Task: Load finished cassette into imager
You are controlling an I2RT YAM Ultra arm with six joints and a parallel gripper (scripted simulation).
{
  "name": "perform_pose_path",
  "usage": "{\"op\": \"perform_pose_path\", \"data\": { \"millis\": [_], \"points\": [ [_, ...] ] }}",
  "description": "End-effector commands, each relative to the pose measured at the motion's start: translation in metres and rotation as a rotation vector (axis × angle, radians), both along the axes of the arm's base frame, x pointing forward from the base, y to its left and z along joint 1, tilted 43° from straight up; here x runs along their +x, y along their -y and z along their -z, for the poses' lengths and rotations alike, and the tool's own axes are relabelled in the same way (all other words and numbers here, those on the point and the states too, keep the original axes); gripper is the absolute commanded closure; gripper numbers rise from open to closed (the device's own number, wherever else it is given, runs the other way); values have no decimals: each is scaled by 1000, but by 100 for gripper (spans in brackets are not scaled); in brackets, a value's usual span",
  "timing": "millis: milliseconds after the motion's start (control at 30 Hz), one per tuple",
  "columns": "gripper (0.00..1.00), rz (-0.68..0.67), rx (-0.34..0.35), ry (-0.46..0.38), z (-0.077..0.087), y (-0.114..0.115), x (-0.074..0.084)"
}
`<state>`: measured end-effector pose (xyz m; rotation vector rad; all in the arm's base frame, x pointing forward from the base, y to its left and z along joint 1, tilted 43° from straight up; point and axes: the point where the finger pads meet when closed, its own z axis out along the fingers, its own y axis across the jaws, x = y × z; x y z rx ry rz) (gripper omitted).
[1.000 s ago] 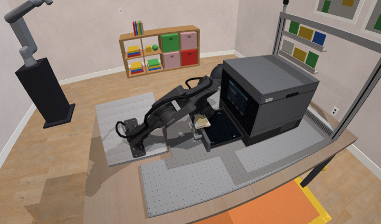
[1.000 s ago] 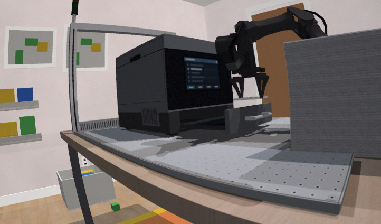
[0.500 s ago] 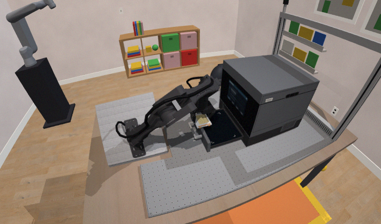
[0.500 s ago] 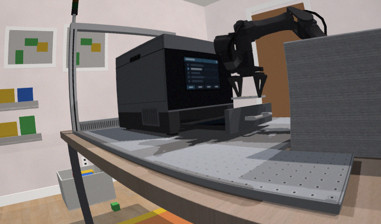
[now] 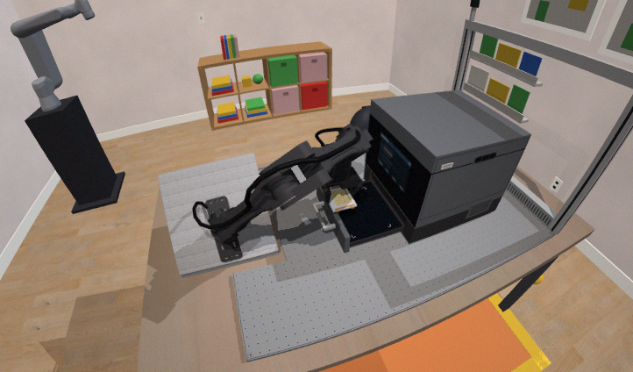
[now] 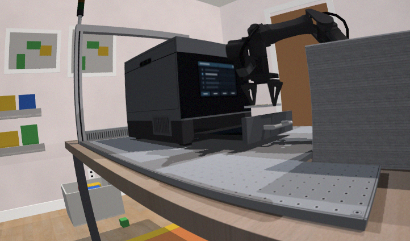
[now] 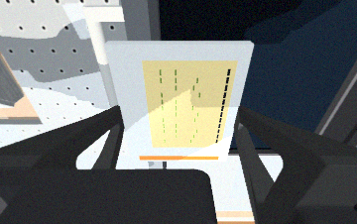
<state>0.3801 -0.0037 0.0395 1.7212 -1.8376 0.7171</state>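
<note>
My gripper point(image 7: 178, 111) is shut on FINISHED point(image 7: 180, 101), a clear flat cassette with a yellow gel, green and black bands and an orange strip. It holds the cassette level above the front wall of the open drawer point(image 5: 368, 211) of IM point(image 5: 444, 153), the dark grey gel imager. In the top view the cassette point(image 5: 342, 199) hangs over the drawer's left front part. In the exterior view the gripper point(image 6: 263, 100) holds the cassette point(image 6: 262, 106) a little above the drawer front with its handle point(image 6: 273, 124). The dark glass shows white corner marks.
A tall grey block point(image 6: 360, 102) stands beside the arm's base. Perforated grey plates point(image 5: 308, 307) cover the table in front of IM. A metal frame point(image 5: 584, 129) rises behind IM.
</note>
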Motion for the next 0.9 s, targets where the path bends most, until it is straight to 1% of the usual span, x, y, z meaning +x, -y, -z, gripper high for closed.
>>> {"op": "perform_pose_path", "data": {
  "millis": [0, 267, 400, 433, 567, 733, 867],
  "points": [
    [100, -17, -2, -11, -1, -4, 7],
    [100, -16, -2, -11, -1, -2, 18],
    [100, -20, -1, -11, -1, -3, 20],
    [100, -26, 3, -12, 0, -7, 21],
    [100, -14, 0, -11, -1, 0, 27],
    [100, -24, 0, -11, 0, -4, 33],
    [100, -15, 0, -11, 0, 0, 38]
  ]
}}
